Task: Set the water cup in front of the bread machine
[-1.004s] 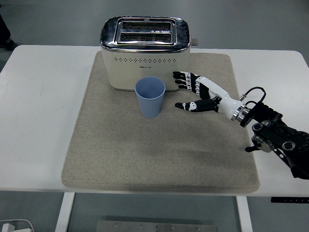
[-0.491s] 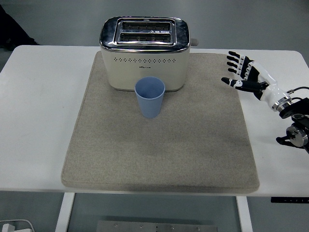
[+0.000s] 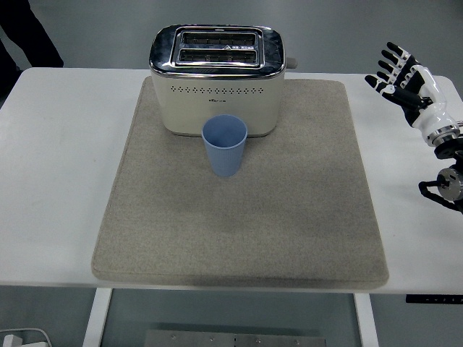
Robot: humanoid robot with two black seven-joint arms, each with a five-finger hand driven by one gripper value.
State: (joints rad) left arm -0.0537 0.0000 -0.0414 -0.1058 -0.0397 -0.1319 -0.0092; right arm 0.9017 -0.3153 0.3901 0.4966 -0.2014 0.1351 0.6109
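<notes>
— On the white surface [image 3: 58, 181]: what's listed?
— One beige mat [image 3: 289, 217]; one cream two-slot toaster [image 3: 217, 90]; one blue plastic cup [image 3: 225, 145], upright, just before it.
— Partly seen?
— One right robot hand [image 3: 401, 72], fingers spread, empty; arm cut off at the edge.

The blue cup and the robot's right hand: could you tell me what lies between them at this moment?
Nothing stands between the blue cup and the right hand. The head view shows only bare beige mat, then bare white table.

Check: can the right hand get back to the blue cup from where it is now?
Probably yes. The right hand is open at the table's far right, and only bare table and mat lie between it and the blue cup. The toaster stands behind the cup, off that path.
</notes>
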